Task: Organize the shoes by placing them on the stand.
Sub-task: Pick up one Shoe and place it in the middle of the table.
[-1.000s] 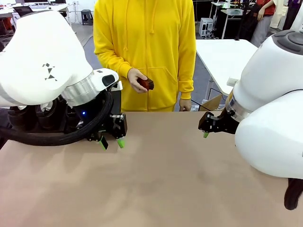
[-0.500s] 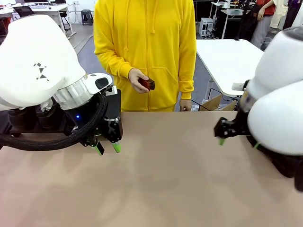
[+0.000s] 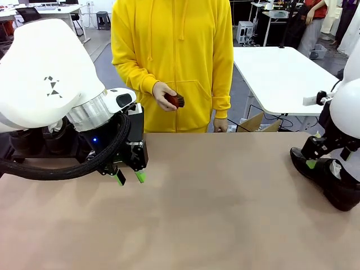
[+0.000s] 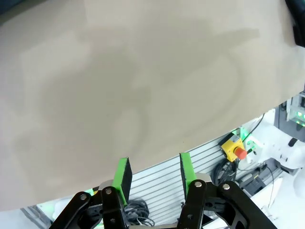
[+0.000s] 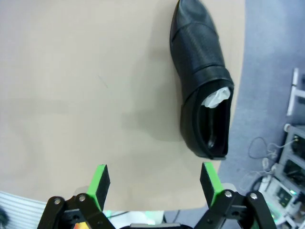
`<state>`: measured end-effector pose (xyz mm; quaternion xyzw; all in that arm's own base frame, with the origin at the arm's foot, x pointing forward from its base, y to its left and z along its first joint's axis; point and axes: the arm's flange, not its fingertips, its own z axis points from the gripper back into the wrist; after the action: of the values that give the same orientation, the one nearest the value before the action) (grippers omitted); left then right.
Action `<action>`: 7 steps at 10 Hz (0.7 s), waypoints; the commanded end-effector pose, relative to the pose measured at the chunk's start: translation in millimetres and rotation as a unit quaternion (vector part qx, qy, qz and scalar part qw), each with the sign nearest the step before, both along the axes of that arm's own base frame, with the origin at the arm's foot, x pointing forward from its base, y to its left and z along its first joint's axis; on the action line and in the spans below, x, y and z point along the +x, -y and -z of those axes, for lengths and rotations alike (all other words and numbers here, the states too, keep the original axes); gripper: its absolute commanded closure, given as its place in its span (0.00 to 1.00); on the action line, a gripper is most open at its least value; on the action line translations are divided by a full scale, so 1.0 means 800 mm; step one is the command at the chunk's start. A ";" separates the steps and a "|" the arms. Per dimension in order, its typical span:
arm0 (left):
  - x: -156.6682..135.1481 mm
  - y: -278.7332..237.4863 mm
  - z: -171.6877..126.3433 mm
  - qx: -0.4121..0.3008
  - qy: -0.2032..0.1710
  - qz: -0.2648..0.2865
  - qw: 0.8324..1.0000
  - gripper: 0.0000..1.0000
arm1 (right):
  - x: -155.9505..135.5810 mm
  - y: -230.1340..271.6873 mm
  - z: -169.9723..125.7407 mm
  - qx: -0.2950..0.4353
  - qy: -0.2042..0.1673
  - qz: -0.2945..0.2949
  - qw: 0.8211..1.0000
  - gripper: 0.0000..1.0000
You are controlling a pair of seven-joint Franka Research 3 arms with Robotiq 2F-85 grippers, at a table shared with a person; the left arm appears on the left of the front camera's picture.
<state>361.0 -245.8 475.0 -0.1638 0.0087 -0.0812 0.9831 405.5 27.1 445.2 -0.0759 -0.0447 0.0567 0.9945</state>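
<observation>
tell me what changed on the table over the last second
The right tool swung away from the middle toward the table's right edge and now hangs open over a black shoe, which has come into sight there; nothing gripped. The left tool barely shifted, holding nothing. The person's hand kept the brush.

No readable words, numbers or brand names found, only a small dark triangle-pattern emblem (image 3: 52, 85) printed on the white shell of the left arm (image 3: 45, 73)
</observation>
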 end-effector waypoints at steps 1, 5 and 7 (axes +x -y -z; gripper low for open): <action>0.003 -0.001 -0.002 -0.002 0.002 0.001 1.000 0.45 | 0.024 0.016 0.010 -0.005 -0.030 -0.027 0.999 0.00; 0.003 -0.001 -0.002 -0.002 0.002 0.001 1.000 0.45 | 0.044 0.062 0.027 0.060 -0.056 -0.009 0.997 0.00; 0.003 -0.001 -0.002 -0.002 0.002 0.001 1.000 0.45 | 0.054 0.074 0.050 0.116 -0.067 0.005 0.991 0.00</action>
<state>361.7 -245.7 476.0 -0.1642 0.0078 -0.0808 0.9831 438.4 -28.9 410.8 0.0039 0.0121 0.0439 0.9990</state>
